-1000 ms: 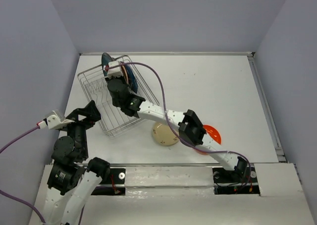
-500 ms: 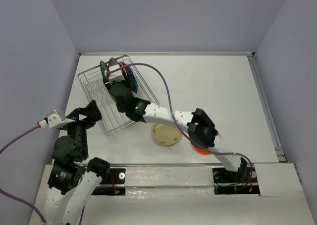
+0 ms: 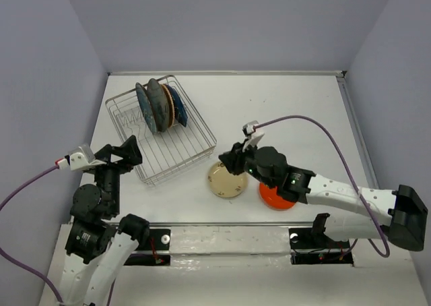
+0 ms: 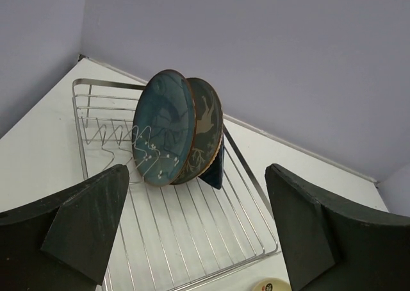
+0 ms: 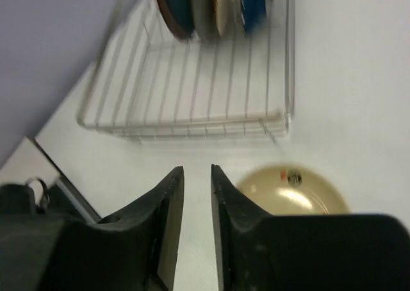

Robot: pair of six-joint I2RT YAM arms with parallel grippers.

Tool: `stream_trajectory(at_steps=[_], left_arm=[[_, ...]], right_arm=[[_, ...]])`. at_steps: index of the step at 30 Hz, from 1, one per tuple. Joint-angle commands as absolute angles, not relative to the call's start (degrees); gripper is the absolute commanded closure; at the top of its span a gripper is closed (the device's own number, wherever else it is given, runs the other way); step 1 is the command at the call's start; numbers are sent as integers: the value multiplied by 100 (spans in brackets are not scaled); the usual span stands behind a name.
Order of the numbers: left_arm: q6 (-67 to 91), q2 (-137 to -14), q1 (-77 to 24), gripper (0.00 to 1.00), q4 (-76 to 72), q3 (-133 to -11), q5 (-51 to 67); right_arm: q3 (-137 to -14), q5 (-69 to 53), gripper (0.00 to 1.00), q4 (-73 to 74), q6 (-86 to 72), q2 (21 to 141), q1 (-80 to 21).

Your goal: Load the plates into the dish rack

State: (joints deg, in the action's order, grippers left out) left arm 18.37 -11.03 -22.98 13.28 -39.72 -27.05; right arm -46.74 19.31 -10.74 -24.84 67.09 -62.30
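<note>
– Top external view: where is the rack found, and what is held in it?
– It is set on the table, toward the far left corner. Four plates are stood on edge in its far half, packed close. The teal plate is placed outermost on the left, followed by the grey plate, the tan plate and the navy plate.
– And the other two?
– They are laid flat outside the rack. The cream plate is seen just off the rack's near right corner. The orange plate is laid just beyond it, farther from the rack, and is partly covered by the right arm.
– How are the jaws of the right gripper set?
– Only a narrow gap is left between them, and nothing is gripped; bare table is seen through the gap in the right wrist view. The gripper is held off the rack's near right corner, over the cream plate's edge nearest the rack.
– And the left gripper?
– Its jaws are spread wide and nothing is held. It is poised beside the rack's left side, toward the near corner, and is pointed at the rack. In the left wrist view the teal plate is seen at a slant, and the grey plate's pale pattern is shown behind it.
</note>
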Motion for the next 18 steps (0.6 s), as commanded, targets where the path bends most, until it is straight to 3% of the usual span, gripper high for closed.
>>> stream_trajectory(at_steps=[1, 5, 11, 18], left_arm=[[1670, -1423, -2250, 1, 984, -3920, -2549], [1661, -1520, -2206, 1, 958, -3929, -2602], [1670, -1573, -2171, 1, 984, -3920, -2531], [1661, -1556, -2127, 1, 958, -3920, -2382]], right_arm=[[-3341, 1318, 73, -212, -3963, 5760, -5934], [-2823, 880, 60, -97, -4166, 5511, -5030], [-2804, 82, 59, -193, -3912, 6186, -4237], [-3085, -193, 58, -526, -3779, 7233, -4061]])
